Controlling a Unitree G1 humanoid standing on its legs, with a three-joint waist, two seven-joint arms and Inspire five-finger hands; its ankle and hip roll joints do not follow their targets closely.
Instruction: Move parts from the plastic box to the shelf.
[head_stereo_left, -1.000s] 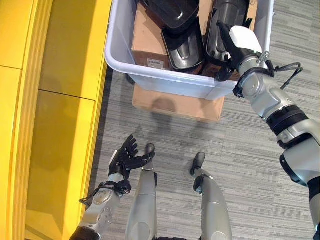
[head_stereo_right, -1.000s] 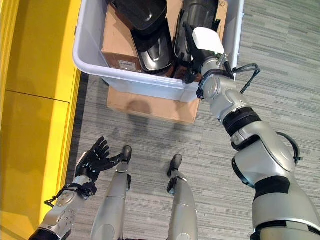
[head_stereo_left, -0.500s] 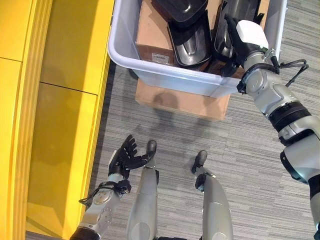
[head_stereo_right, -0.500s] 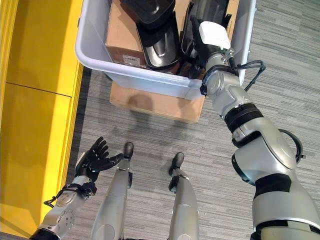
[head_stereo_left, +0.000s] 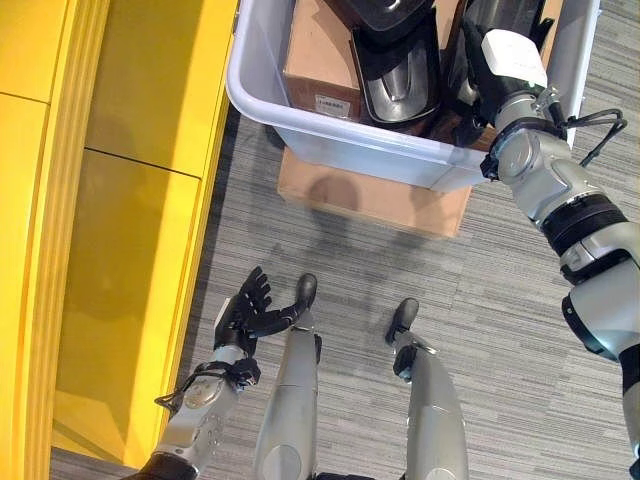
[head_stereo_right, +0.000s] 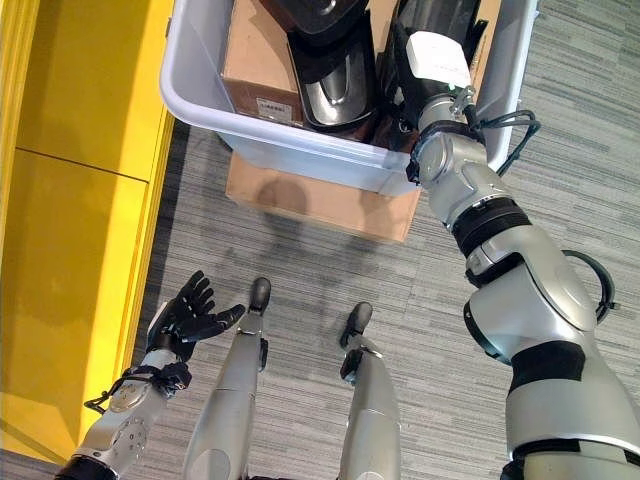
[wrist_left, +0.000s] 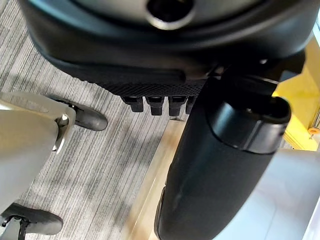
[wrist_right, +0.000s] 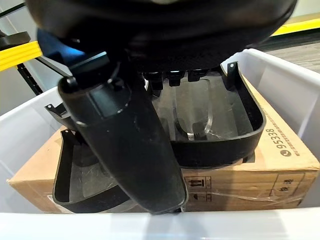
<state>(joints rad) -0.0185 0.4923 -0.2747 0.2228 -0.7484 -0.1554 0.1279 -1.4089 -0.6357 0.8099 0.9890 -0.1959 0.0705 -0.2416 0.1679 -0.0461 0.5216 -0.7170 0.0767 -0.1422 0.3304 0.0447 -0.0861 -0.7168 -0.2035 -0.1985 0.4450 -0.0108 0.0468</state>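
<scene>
A pale grey plastic box (head_stereo_left: 330, 140) stands at the top of the view. It holds several black moulded parts (head_stereo_left: 395, 85) lying on a brown carton (head_stereo_left: 318, 60). My right hand (head_stereo_left: 512, 55), with its white cover, reaches over the box's near right corner. It is open just above the parts and holds nothing. Past my right thumb (wrist_right: 125, 145), a black tray-shaped part (wrist_right: 220, 140) rests on the carton. My left hand (head_stereo_left: 245, 312) hangs low at the left beside the yellow shelf (head_stereo_left: 130, 200), palm up, open and empty.
The plastic box rests on a flat cardboard box (head_stereo_left: 370, 200) on grey carpet (head_stereo_left: 500, 330). The yellow shelf unit runs down the whole left side. The plastic box stands right up against the shelf.
The whole picture has shifted, so the box now sits slightly higher and further right. My right hand stays over the same corner of the box. My left hand has not moved.
</scene>
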